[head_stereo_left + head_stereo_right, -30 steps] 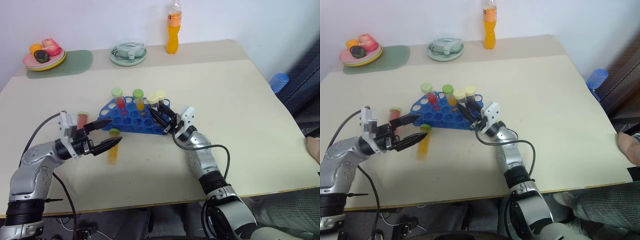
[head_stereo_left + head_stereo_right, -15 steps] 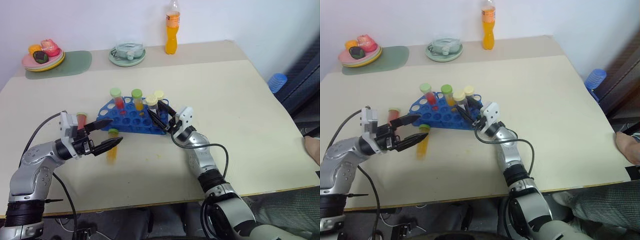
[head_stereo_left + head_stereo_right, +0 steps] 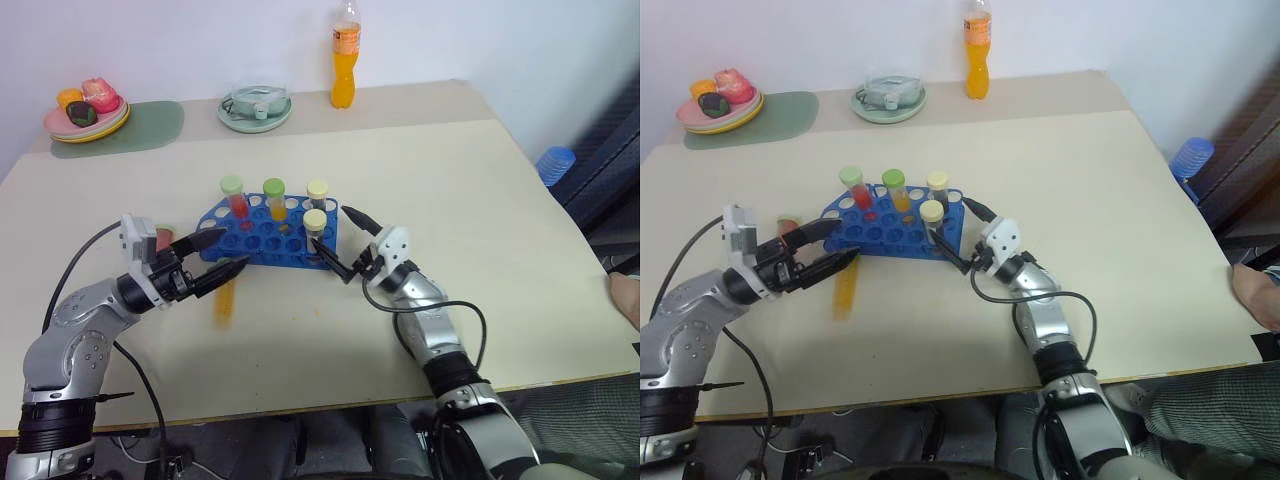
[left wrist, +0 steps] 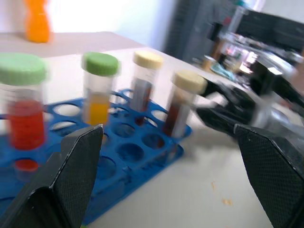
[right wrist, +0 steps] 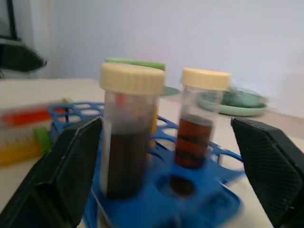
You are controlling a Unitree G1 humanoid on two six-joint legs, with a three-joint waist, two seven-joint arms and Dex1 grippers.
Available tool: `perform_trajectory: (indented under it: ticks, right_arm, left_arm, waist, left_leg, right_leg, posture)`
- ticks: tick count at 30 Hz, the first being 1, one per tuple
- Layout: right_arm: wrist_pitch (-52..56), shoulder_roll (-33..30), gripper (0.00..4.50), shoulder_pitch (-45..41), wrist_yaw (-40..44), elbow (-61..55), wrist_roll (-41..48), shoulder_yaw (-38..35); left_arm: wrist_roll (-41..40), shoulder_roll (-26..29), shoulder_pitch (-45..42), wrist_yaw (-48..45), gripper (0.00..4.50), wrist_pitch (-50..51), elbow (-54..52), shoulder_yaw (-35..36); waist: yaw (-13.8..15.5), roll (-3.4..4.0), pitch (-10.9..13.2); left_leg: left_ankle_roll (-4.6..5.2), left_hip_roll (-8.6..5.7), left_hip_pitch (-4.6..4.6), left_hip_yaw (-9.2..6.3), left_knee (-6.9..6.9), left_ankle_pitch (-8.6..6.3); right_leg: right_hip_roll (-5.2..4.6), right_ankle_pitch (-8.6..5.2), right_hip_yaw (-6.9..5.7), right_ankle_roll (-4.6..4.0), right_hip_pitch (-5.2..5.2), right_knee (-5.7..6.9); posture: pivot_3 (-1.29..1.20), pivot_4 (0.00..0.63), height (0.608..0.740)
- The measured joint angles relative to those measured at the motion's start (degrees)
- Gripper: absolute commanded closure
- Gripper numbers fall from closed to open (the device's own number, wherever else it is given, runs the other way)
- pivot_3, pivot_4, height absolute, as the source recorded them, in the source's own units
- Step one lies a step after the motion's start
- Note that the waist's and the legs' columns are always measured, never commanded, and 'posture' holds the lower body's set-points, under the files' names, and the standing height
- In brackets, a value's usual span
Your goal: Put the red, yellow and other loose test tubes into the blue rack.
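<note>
On the near half of the cream table (image 3: pixel 480 250), the robot's two grippers flank the blue rack (image 3: pixel 262 236), both with fingers spread wide and holding nothing. Left gripper (image 3: pixel 213 262) hovers near the rack's left end, just above a yellow-orange test tube (image 3: pixel 224 297) lying loose on the table; a red tube (image 3: pixel 163 240) lies just beyond its wrist. Right gripper (image 3: pixel 348 245) sits just off the rack's right end, its open fingertips right at the dark, cream-capped tube (image 3: pixel 314 226) standing at that corner. Farther back in the rack stand a second cream-capped tube (image 3: pixel 318 194), an orange tube with green cap (image 3: pixel 275 199) and a red tube with pale green cap (image 3: pixel 234 197). The next pick-up probably calls for lowering the left fingers astride the yellow-orange tube near its cap, closing squarely so it cannot roll, then tipping it upright over an empty hole. Beyond, an orange bottle (image 3: pixel 345 55) stands at the table's far edge.
</note>
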Motion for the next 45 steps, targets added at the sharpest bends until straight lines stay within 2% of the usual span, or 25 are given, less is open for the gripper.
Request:
perform_trajectory:
  ticks: [3,6,9,13,16,18,22,26,29,34,37,45]
  right_arm:
    - [6.00,-4.70,0.08,5.24,2.03,-8.43,1.22,0.19]
    - [13.14,-12.58,0.08,11.37,5.63,-18.28,3.89,-0.13]
    - [18.06,-17.57,0.08,13.99,8.07,-24.18,6.42,-1.23]
    - [22.45,-22.60,0.08,13.99,9.84,-28.74,9.61,-4.28]
    - [24.14,-23.82,0.08,12.53,10.65,-29.35,11.11,-5.64]
    - [24.78,-23.92,0.08,10.97,11.41,-29.46,11.33,-5.61]
    - [25.09,-24.92,0.08,9.17,13.75,-29.49,11.89,-5.64]
    - [25.08,-25.67,0.08,9.52,16.96,-29.75,13.46,-5.62]
    - [24.98,-27.52,0.08,11.55,20.73,-31.41,14.89,-5.64]
    - [25.15,-28.92,0.08,13.04,23.73,-32.99,16.16,-5.75]
    - [25.13,-29.48,0.08,13.05,24.08,-33.55,16.13,-5.83]
    - [25.16,-29.54,0.08,13.15,22.79,-34.56,16.02,-5.94]
  left_arm:
    - [-0.69,-0.06,3.98,6.46,0.00,3.98,-5.53,1.43]
    - [-5.42,0.18,8.15,15.77,0.00,12.40,-11.55,4.38]
    - [-8.63,0.83,8.74,24.74,0.00,18.64,-15.56,7.25]
    - [-14.29,3.27,7.72,42.65,0.00,31.48,-21.38,10.80]
    - [-24.95,5.42,3.30,59.13,0.00,41.62,-20.42,11.81]
    - [-36.95,9.32,1.60,69.22,0.00,43.08,-18.25,10.98]
    - [-57.21,18.37,0.94,86.11,0.00,38.08,-14.39,3.53]
    - [-66.79,22.40,-3.69,95.78,0.00,32.19,-12.28,-5.67]
    - [-68.16,21.98,-8.68,99.88,0.00,30.56,-10.55,-12.10]
    - [-68.44,18.48,-14.86,106.35,0.00,29.92,-4.79,-17.20]
    - [-68.46,16.37,-17.45,109.61,0.00,30.84,-1.21,-18.90]
    - [-68.49,4.71,-26.51,120.95,0.00,34.08,9.68,-19.93]
  waist:
    - [0.18,0.01,0.00]
    - [0.48,-0.01,0.02]
    - [0.62,-0.01,0.02]
    - [0.94,-0.03,0.02]
    - [1.63,-0.07,0.04]
    - [1.68,-0.09,0.05]
    - [1.84,-0.09,0.07]
    - [2.11,-0.08,0.07]
    - [2.28,-0.08,0.07]
    - [2.56,-0.07,0.07]
    - [3.06,-0.09,0.07]
    - [3.30,-0.16,0.05]
  left_leg:
    - [0.00,0.02,-0.02,0.04,-0.01,-0.02]
    - [0.04,0.03,-0.04,0.07,0.04,-0.05]
    - [0.03,0.03,0.01,0.10,0.07,-0.04]
    - [0.03,0.06,0.09,0.14,0.05,-0.05]
    - [0.02,0.08,0.13,0.15,0.05,-0.05]
    - [0.01,0.07,0.13,0.16,0.06,-0.06]
    - [0.00,0.07,0.13,0.20,0.04,-0.08]
    - [-0.01,0.07,0.14,0.22,0.04,-0.08]
    - [0.00,0.07,0.14,0.27,0.04,-0.09]
    - [-0.01,0.09,0.17,0.35,0.04,-0.08]
    - [-0.01,0.09,0.17,0.38,0.05,-0.08]
    - [-0.01,0.08,0.16,0.38,0.14,-0.08]
  right_leg:
    - [0.00,0.00,0.01,0.00,-0.01,-0.01]
    - [0.00,0.00,0.03,0.00,0.01,-0.04]
    - [-0.01,0.00,0.03,0.00,0.07,-0.01]
    - [-0.01,-0.01,0.04,0.00,0.11,-0.02]
    - [-0.01,0.00,0.05,0.00,0.13,0.01]
    - [-0.01,0.00,0.05,0.00,0.12,0.00]
    - [-0.02,-0.01,0.09,0.00,0.12,-0.03]
    - [-0.02,-0.01,0.10,-0.01,0.14,-0.04]
    - [-0.02,-0.01,0.11,-0.01,0.13,-0.05]
    - [0.01,0.00,0.18,-0.01,0.09,-0.02]
    - [0.01,0.00,0.19,0.00,0.10,-0.01]
    - [0.01,0.01,0.20,0.01,0.10,0.00]
  posture:
    - [0.00,0.150,0.740]
    - [0.00,0.150,0.740]
    - [0.00,0.150,0.740]
    - [0.00,0.150,0.740]
    - [0.00,0.150,0.740]
    - [0.00,0.150,0.740]
    - [0.00,0.150,0.740]
    - [0.00,0.150,0.740]
    - [0.00,0.150,0.740]
    - [0.00,0.150,0.740]
    - [0.00,0.150,0.740]
    - [0.00,0.150,0.740]
